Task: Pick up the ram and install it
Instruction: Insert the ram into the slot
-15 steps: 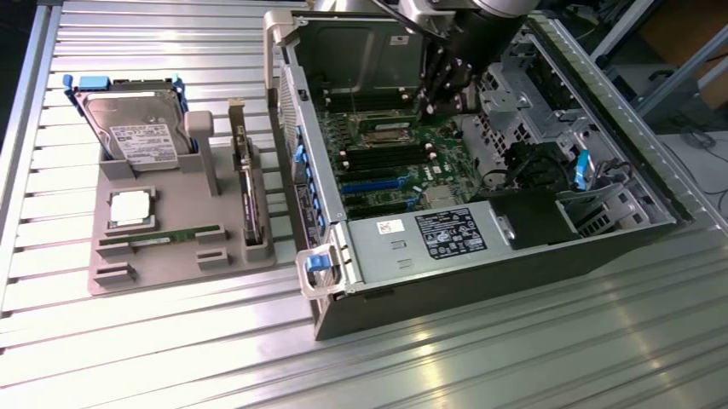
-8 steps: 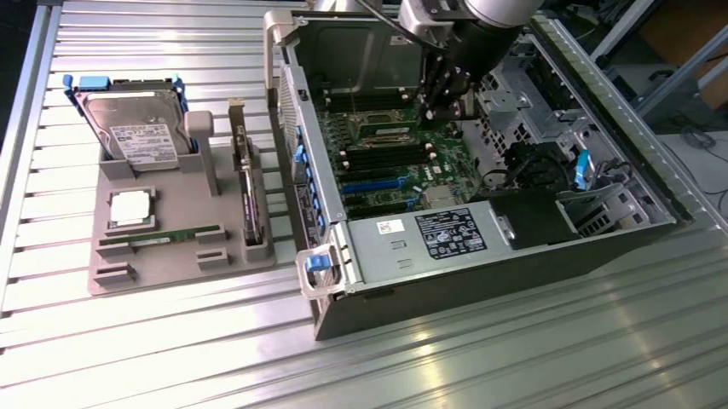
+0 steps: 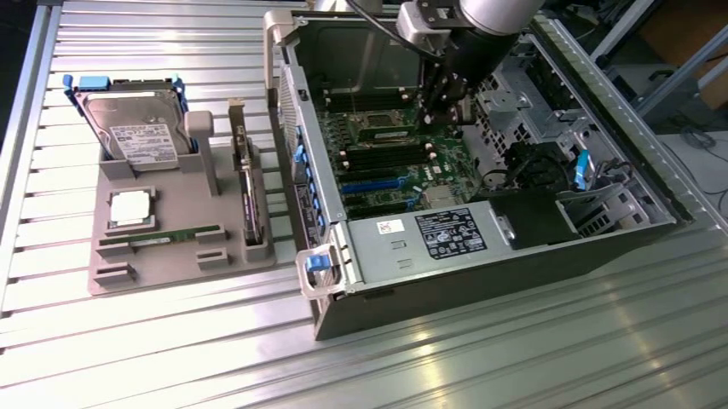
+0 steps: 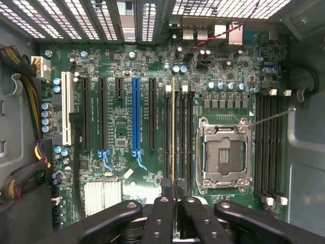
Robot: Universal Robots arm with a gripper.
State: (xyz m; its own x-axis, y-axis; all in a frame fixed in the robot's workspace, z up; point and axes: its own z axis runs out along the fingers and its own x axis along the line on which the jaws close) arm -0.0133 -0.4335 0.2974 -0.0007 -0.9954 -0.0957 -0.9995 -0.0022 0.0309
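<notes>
Standing on edge, the ram (image 4: 173,132) runs lengthwise along the memory slots (image 4: 181,142) beside the processor socket (image 4: 223,152). The gripper (image 4: 175,190), reaching straight down into the case (image 3: 341,315), pinches its end.

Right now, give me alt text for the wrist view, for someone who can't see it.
The fingers, shut on the ram seen edge-on, hold it along the memory slots beside the empty processor socket of a green motherboard inside the computer case.
</notes>
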